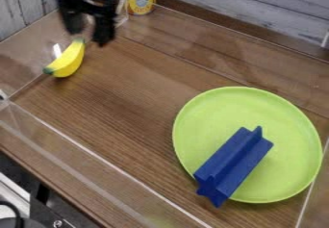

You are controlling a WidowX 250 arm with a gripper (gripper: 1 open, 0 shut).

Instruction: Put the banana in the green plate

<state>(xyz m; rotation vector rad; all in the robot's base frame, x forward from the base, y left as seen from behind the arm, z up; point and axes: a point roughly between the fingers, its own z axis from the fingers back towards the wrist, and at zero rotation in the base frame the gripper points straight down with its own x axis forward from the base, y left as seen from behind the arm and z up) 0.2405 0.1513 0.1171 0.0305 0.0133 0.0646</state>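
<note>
The banana (pixel 65 59), small, yellow and green-tipped, lies on the wooden table at the left, near the clear wall. My black gripper (pixel 85 31) hangs just above and behind it, pointing down, its two fingers spread apart with nothing between them. The green plate (pixel 213 116) is a large lime-green disc at the lower right, far from the gripper.
A blue cross-section block (pixel 233 164) lies on the plate. A clear plastic wall (pixel 33 126) borders the table at the left and front. A yellow-labelled can (pixel 140 0) stands at the back, and grey planks run behind the table.
</note>
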